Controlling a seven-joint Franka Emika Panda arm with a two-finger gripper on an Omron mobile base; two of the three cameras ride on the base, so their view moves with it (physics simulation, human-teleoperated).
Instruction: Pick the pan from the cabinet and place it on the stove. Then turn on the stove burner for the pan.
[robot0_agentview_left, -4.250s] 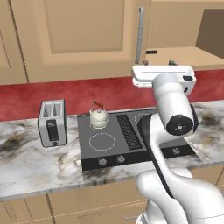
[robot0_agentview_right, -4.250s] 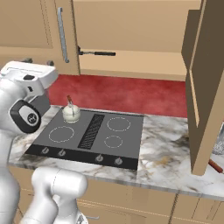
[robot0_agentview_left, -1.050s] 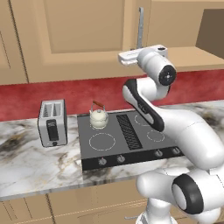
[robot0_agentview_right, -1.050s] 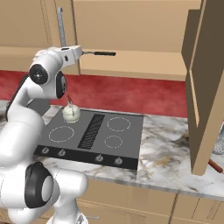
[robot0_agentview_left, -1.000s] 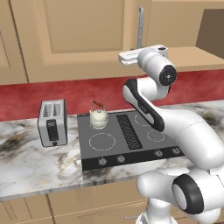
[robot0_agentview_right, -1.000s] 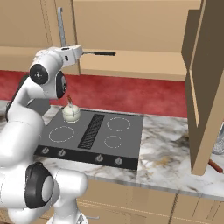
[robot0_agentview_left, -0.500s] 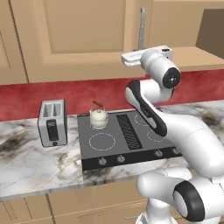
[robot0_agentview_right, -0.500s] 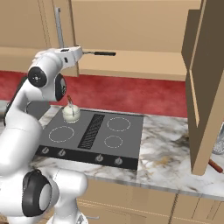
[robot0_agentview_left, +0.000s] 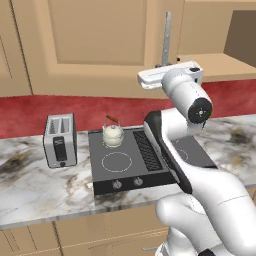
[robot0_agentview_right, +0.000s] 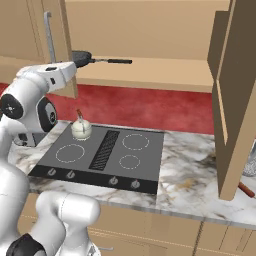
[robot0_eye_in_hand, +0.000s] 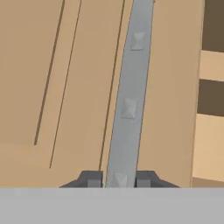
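Hand view: the gripper (robot0_eye_in_hand: 118, 178) has its two dark tips on either side of the silver bar handle (robot0_eye_in_hand: 128, 96), which runs up the tan door of the cabinet (robot0_eye_in_hand: 65, 78). The jaws are closed on that bar.
Left base view: the arm reaches up to the lower end of the bar handle (robot0_agentview_left: 166, 37), at the edge of the cabinet door well above the counter.
Right base view: the same door (robot0_agentview_right: 47, 30) stands partly swung out; the pan (robot0_agentview_right: 82, 58) rests on the cabinet shelf just behind it, its long black handle pointing right along the shelf.
Right-hand door: already swung wide open, edge-on at the right of the right base view.
Stove: the black cooktop (robot0_agentview_right: 107, 165) lies on the marble counter below the shelf, well apart from the pan.
Kettle: a cream kettle (robot0_agentview_right: 81, 128) sits on the rear left ring; the other rings are bare.
Toaster: a silver toaster (robot0_agentview_left: 60, 140) stands on the counter left of the stove.
Step in hand: by my reading, opening the left door by its handle, so the pan can be reached.
Next move: likely pull the door further out along its hinge arc, let go of the bar, then go for the pan's handle or rim.
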